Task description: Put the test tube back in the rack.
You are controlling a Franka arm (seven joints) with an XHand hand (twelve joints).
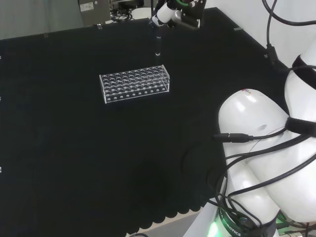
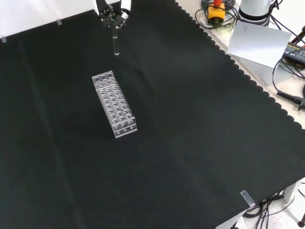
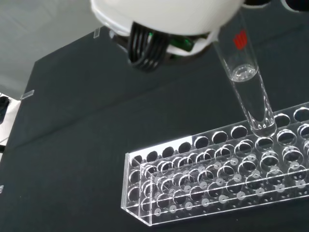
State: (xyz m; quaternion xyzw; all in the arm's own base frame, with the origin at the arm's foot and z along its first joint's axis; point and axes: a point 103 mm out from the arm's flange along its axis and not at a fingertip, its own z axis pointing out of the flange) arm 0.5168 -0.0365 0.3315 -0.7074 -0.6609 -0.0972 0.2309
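Test tube [image 2: 116, 43]: hangs upright, long axis vertical, rounded bottom pointing down, in the air above the cloth [image 2: 190, 143] near the rack's far end in the front view.
Hand [image 2: 112, 10]: fingers pinch the tube's top.
Rack [image 2: 114, 103]: clear, lying on the cloth, holes facing up.

A clear rack [image 1: 135, 84] of many round holes lies on the black-clothed table [image 1: 74, 158], left of the arm's white links [image 1: 261, 163]. Beyond its right end, at the table's far edge, the robot hand [image 1: 168, 15] holds a clear test tube [image 1: 157, 43] upright, its lower end above the rack.
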